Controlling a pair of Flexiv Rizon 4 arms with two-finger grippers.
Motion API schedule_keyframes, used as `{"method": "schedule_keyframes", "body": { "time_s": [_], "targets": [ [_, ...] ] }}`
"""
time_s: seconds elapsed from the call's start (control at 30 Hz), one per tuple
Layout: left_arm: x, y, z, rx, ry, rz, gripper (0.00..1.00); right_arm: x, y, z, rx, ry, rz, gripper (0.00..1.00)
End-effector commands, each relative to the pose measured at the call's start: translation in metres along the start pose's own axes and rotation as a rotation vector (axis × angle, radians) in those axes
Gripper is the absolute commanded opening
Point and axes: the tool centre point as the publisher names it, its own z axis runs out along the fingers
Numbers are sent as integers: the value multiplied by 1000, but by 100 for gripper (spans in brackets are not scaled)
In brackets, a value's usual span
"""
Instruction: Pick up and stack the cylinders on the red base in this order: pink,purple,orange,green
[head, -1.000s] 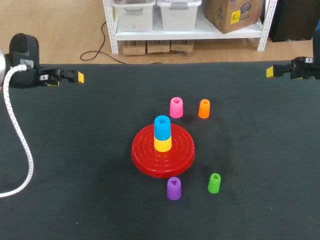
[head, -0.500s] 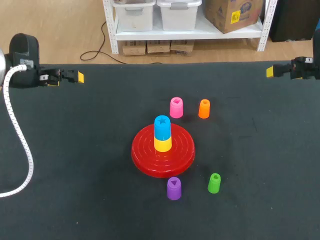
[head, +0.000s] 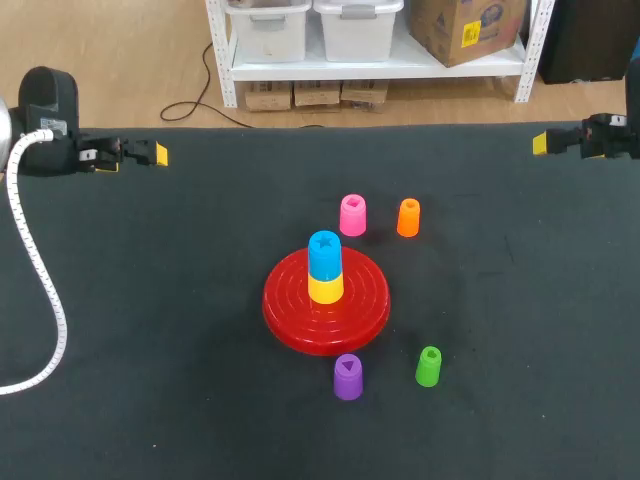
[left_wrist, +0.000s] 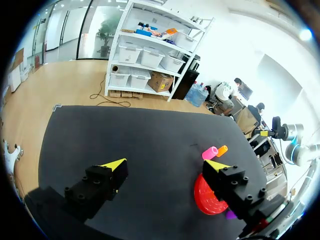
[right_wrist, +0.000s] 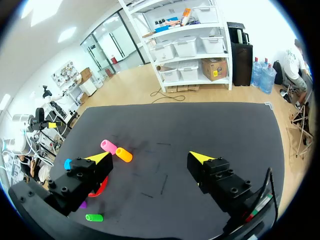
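Mid-table, red base (head: 366, 305) was found; pink cylinder (head: 352, 215) and orange cylinder (head: 408, 217) were set just beyond it, purple cylinder (head: 347, 377) and green cylinder (head: 428, 367) on its near side. At far corners, left gripper (left_wrist: 165, 164) and right gripper (right_wrist: 150, 157) were held spread, empty.

- You have no movement to note over the last second: the head view matches both earlier pictures.
- The left gripper (left_wrist: 165, 164) at the table's far left edge and the right gripper (right_wrist: 150, 157) at its far right edge have not shifted, and their fingers stand as wide apart as before.
- The pink cylinder (head: 352, 215), orange cylinder (head: 408, 217), purple cylinder (head: 348, 377) and green cylinder (head: 428, 367) lie on the same spots of the table.
- The red base (head: 290, 310) has gained nothing: only the yellow cylinder (head: 325, 288) and the blue cylinder (head: 324, 255) are on it, as they were.
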Motion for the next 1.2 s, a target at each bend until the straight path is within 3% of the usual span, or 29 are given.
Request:
{"method": "schedule_keyframes", "body": {
  "time_s": [0.03,0.5,0.57,0.67,0.77,0.83,0.9,1.07,1.2],
  "targets": [
    [-1,-1,0,-7,5,-1,100,0,0,0,0,0,0,100],
    [-1,-1,0,-7,5,-1,100,0,0,0,0,0,0,100],
    [-2,-3,2,77,-40,30,100,0,0,0,0,0,0,100],
    [2,-21,4,197,32,230,100,0,0,0,0,0,0,100],
    [11,-41,-6,344,-11,385,100,0,0,0,0,0,0,100],
    [20,-50,-11,394,-20,482,100,0,0,0,0,0,0,100],
    [30,-59,-16,478,-32,508,100,0,0,0,0,0,0,100],
    [46,-66,-22,594,-27,597,100,0,0,0,0,0,0,100],
    [50,-65,-24,653,-103,620,100,0,0,0,0,0,0,100]
  ]
}}
